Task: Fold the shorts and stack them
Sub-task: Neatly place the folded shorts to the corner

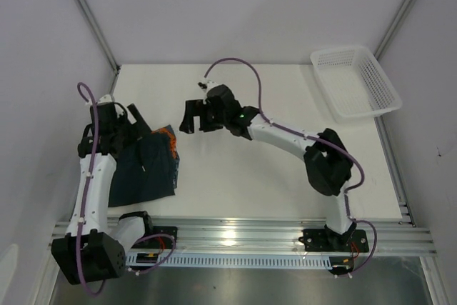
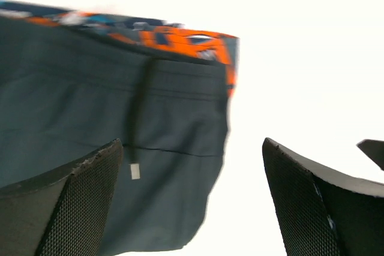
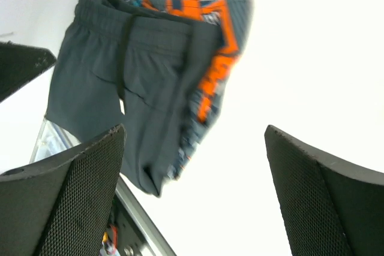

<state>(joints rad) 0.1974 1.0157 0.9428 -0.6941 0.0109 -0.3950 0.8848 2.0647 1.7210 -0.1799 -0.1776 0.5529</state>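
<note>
My left gripper hangs over the far left corner of the pile, jaws spread wide with nothing between them. In its wrist view the left gripper shows two black mesh-faced fingers standing well apart over cloth and bare table. My right gripper hovers above the middle of the white table, just to the right of the pile and clear of it. Its jaws are wide as well and hold nothing. From its own camera, the right gripper sees the pile up and to the left, with mostly bare table between its fingers.

The plain dark navy-teal fabric shorts lie flat on the left part of the table, close to my left arm. They rest on top of the fabric shorts with the busy orange, teal, white and navy print, which peek out along the far and right edges. Both wrist views show the same stacking: dark shorts above, printed shorts below. A dark drawstring with a pale tip lies across the top pair.

A white mesh plastic basket sits at the far right corner, well apart from the shorts.
</note>
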